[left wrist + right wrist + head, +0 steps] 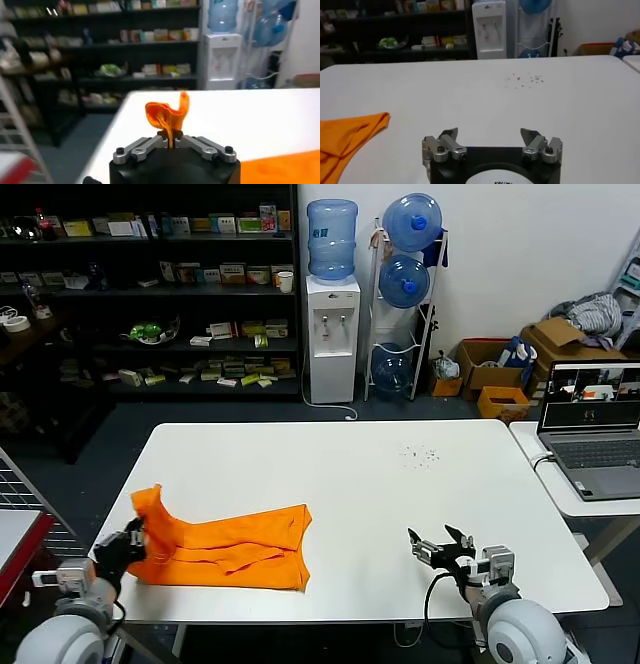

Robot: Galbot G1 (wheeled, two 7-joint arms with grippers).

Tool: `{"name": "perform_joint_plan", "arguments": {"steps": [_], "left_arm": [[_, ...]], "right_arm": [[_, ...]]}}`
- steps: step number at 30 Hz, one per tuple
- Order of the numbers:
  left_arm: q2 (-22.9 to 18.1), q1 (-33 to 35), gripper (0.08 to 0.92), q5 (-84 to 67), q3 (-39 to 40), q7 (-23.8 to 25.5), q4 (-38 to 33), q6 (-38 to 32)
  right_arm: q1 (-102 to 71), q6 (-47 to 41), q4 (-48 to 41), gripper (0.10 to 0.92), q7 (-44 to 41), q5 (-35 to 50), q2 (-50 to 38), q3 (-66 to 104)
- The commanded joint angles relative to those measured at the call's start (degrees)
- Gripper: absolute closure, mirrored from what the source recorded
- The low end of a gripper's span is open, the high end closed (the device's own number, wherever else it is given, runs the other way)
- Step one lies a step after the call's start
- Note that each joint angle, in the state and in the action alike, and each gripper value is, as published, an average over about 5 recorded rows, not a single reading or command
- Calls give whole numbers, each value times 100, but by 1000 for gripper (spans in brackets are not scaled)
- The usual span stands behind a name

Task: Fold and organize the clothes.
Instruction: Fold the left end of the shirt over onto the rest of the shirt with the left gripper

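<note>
The bright orange T-shirt (225, 549) lies folded on the near left part of the white table (380, 474). My left gripper (137, 539) is shut on its left edge and holds that edge lifted, so the cloth stands up as a peak (150, 502). In the left wrist view the pinched orange fabric (167, 115) rises from between the closed fingertips (170, 136). My right gripper (437, 546) is open and empty above the table's near right part, well clear of the shirt. The right wrist view shows its spread fingers (447, 137) and the shirt's edge (350, 135) off to one side.
An open laptop (590, 424) sits on a side table at the right. Small dark specks (420, 454) dot the tabletop. Shelves (150, 284), a water dispenser (331, 304) and cardboard boxes (500, 369) stand beyond the table's far edge. A metal rack (20, 494) stands at the left.
</note>
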Motion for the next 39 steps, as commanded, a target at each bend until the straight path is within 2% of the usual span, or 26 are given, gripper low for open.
{"name": "perform_joint_plan", "arguments": {"steps": [1,10,23,31,34,39], "left_arm": [[-721,-848,873,-1414,1704,-507,-281,455],[-1180,-1453,873,-1606,2273,-668,175,496],[-1397,-1743,873,-1419,2399,-774,330,511],[-1365,-1606,869,-1455,2412,-674,202,632],[-1322,-1568,822,-1601,2359,-649,69,665],[-1065,-1536,680,-1885,2096,-629,-271,701]], "right_arm": [[-22,-50,20,203,70,-24,58,-5],[-43,-75,-28,203,114,-51,143,-15],[-8,-71,-86,203,118,-48,173,-67],[24,-70,-123,203,115,-45,176,-102],[39,-68,-145,203,112,-45,183,-127],[72,-64,-165,203,103,-38,188,-163]]}}
